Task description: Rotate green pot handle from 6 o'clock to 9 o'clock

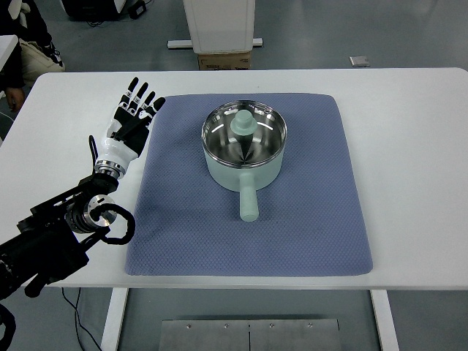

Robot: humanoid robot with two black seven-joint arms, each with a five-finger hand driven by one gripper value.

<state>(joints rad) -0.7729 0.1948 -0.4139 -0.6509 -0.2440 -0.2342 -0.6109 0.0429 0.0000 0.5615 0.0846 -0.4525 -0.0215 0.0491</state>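
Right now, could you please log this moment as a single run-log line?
left robot hand: open, over table's left side | pot: on blue mat | handle: six o'clock, untouched | right arm: out of view

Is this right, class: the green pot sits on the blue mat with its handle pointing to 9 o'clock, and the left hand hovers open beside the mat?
Not quite. The top view shows the green pot on the blue mat with its handle pointing to 6 o'clock, toward the robot, not 9 o'clock. The rest holds: the left hand hovers open beside the mat's left edge.
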